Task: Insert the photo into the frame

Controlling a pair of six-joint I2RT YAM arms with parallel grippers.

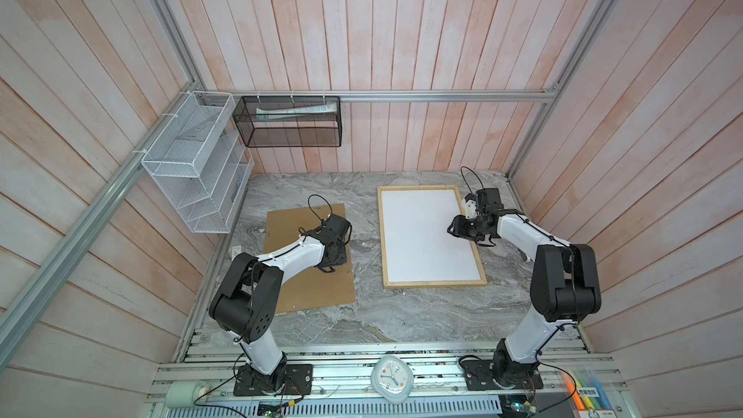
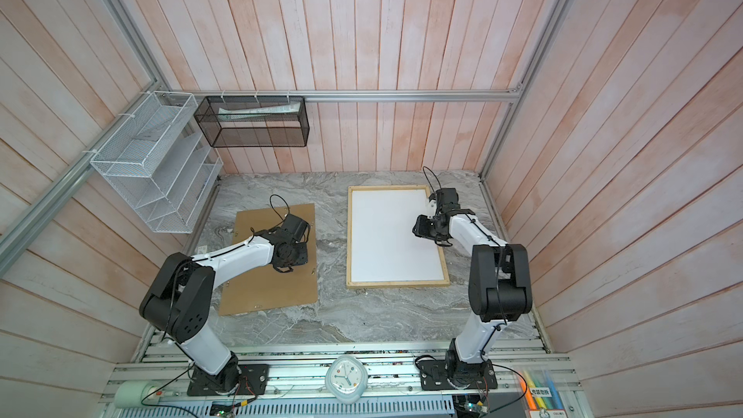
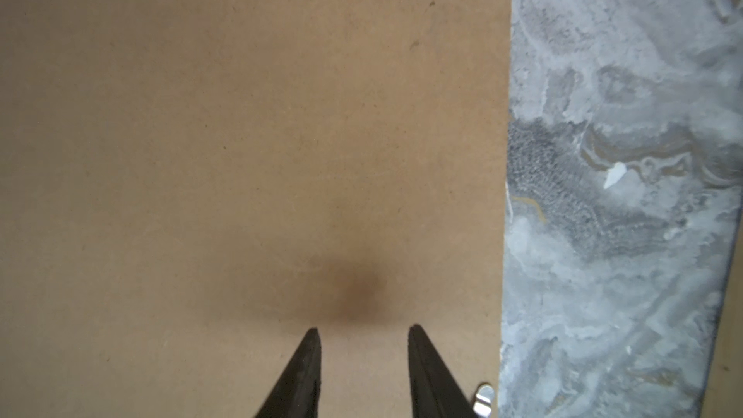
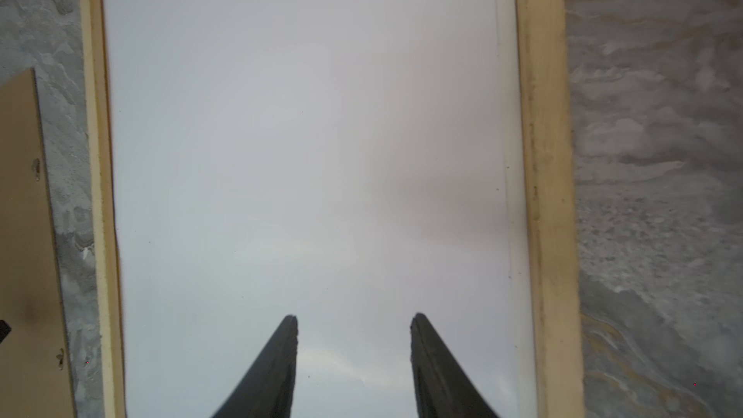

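Nearest us in both top views sat a white clock (image 1: 392, 379) on the front rail, between the two arm bases. Beyond it, on the marbled table (image 1: 382, 323), the frame (image 1: 434, 285) lay flat on the right. The photo (image 1: 422, 235) lay inside its slats, white back up, as suits loading from behind. The right gripper (image 1: 453, 231) hung over the photo's edge nearest its arm, we judged to settle the sheet. The left gripper (image 1: 327, 269) pointed down over a brown board (image 1: 313, 291) lying apart from the frame, likely the backing awaiting its turn. A wire rack (image 1: 193, 162) and a mesh basket (image 1: 289, 122) hung on the walls, out of the way.

From the left wrist, the left gripper (image 3: 364, 329) showed its fingers a modest gap apart, gripping nothing, close above the board. Small metal clips (image 3: 484, 394) sat along the board's edge, and a white scrap (image 3: 613, 174) lay on the table beyond.

From the right wrist, the right gripper (image 4: 354, 315) was likewise parted and empty over the photo (image 4: 301, 134). Its tips did not touch the sheet. Frame slats (image 4: 542, 195) ran along both long sides, and a thin paler strip (image 4: 508, 154) showed beside one. We could not tell what that was. Nothing lay on the photo to obstruct it.
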